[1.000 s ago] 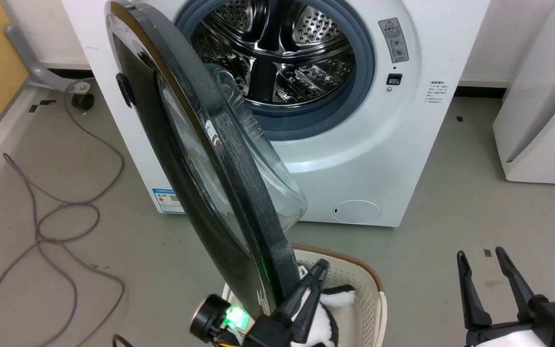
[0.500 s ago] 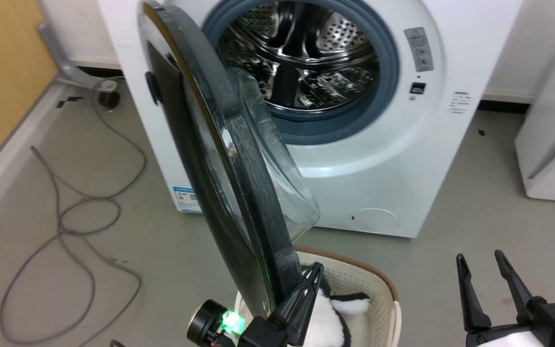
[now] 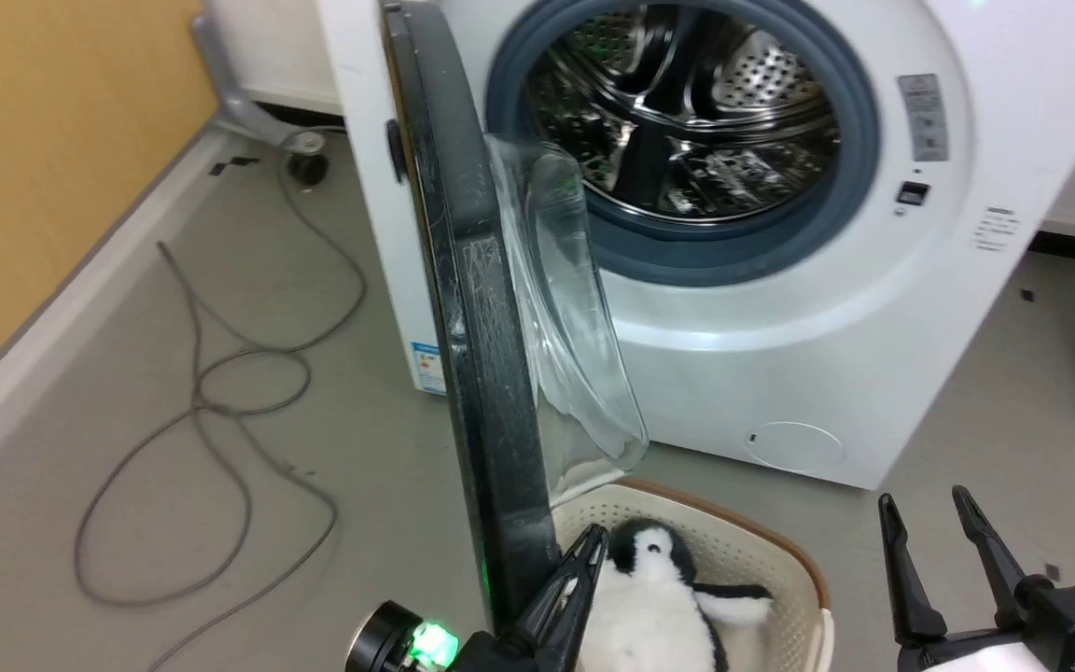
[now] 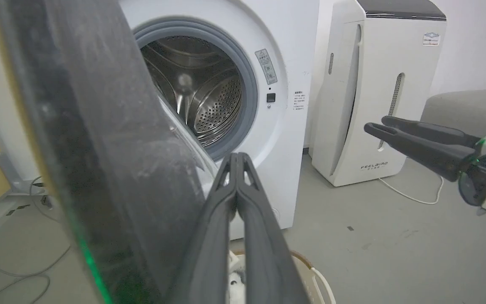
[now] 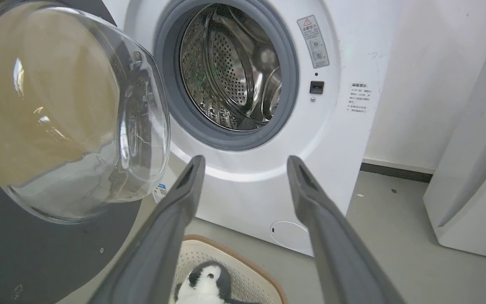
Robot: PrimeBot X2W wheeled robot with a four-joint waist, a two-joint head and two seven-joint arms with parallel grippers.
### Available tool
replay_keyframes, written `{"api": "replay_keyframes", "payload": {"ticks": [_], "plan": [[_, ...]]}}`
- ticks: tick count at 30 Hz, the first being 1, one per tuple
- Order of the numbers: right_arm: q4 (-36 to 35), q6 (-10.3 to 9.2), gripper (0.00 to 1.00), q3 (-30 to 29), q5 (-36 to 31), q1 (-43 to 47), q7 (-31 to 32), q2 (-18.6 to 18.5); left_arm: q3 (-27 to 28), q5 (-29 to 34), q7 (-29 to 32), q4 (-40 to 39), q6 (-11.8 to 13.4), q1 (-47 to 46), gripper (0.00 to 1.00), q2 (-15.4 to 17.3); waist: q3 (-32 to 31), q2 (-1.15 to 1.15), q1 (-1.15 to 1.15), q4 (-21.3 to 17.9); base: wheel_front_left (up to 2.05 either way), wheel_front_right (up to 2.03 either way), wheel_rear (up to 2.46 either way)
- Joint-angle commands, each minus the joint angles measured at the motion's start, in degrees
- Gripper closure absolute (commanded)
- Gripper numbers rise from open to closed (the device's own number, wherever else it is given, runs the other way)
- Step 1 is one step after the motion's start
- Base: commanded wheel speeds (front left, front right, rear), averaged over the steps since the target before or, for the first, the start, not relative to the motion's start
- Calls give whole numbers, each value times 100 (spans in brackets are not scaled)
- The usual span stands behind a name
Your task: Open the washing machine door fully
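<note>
Door [image 3: 486, 373] wider than before, basket [image 3: 733, 527] beneath

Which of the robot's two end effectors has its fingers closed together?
The left end effector, beside the lower rim of the washing machine door. Its two fingers are pressed together, whereas the right end effector has its fingers spread apart, holding nothing.

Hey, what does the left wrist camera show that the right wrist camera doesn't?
Left wrist view: the shut left gripper beside the dark edge of the washing machine door, plus floor cables. Right wrist view: the door's glass bowl face-on and the face of the plush penguin. Both: the steel drum, the white air purifier, the open right gripper.
</note>
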Motion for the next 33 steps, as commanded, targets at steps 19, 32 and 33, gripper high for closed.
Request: {"api": "replay_keyframes", "payload": {"ticks": [19,32,33], "plan": [[24,5,0,-29,98,-14,-24,22,400,86,-4,-184,167,327,100,190,186,0,0,1066,0,0,0],[48,5,0,22,-31,-183,-24,22,1150,10,-4,-325,414,172,100,412,389,0,0,1533,0,0,0],[50,5,0,26,-43,-200,-24,22,1239,-5,-4,-313,435,156,100,441,405,0,0,1537,0,0,0]]}}
